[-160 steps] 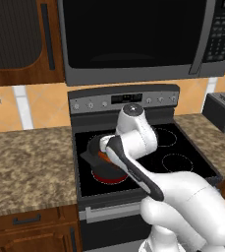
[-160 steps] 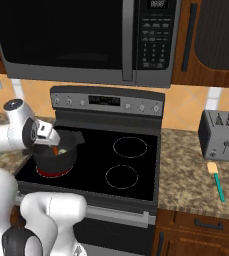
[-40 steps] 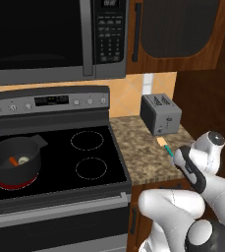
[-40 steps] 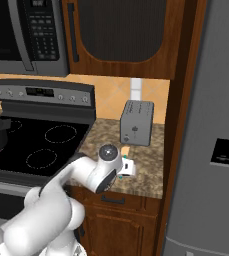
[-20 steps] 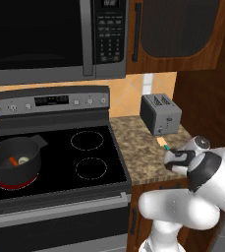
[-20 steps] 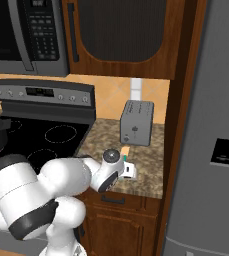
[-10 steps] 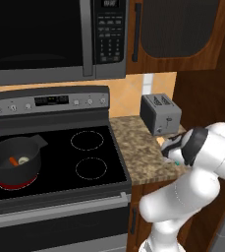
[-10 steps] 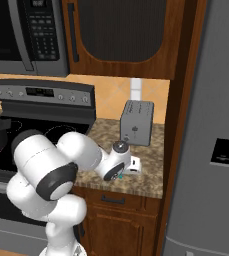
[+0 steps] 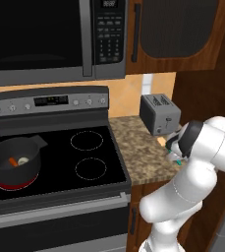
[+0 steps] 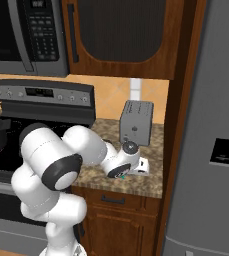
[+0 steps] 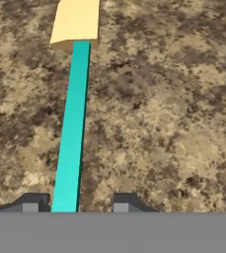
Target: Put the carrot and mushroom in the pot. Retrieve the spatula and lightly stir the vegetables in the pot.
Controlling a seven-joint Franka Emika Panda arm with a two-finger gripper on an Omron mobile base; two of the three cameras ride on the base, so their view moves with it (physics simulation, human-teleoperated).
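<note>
The spatula (image 11: 74,123) lies flat on the speckled counter, its teal handle running up to a pale tan end (image 11: 77,20). My gripper (image 11: 77,202) hangs low over the handle's near end with one fingertip on each side. The left fingertip (image 11: 33,203) is close against the handle, and a gap remains at the right one. From the base, the hand (image 9: 174,156) is pressed down at the counter's front right, a bit of teal showing under it. The dark pot (image 9: 6,170) sits on the stove's front left burner with the carrot (image 9: 12,162) and the mushroom (image 9: 22,160) inside.
A grey toaster (image 9: 158,114) stands on the counter just behind the hand. The black stove top (image 9: 89,157) lies to the left, a microwave above it. A tall grey fridge (image 10: 211,125) and a wooden panel close off the right side.
The arm's upper links have swung up and to the right while the hand stays low at the spatula on the counter. The pot and the vegetables have not moved.
</note>
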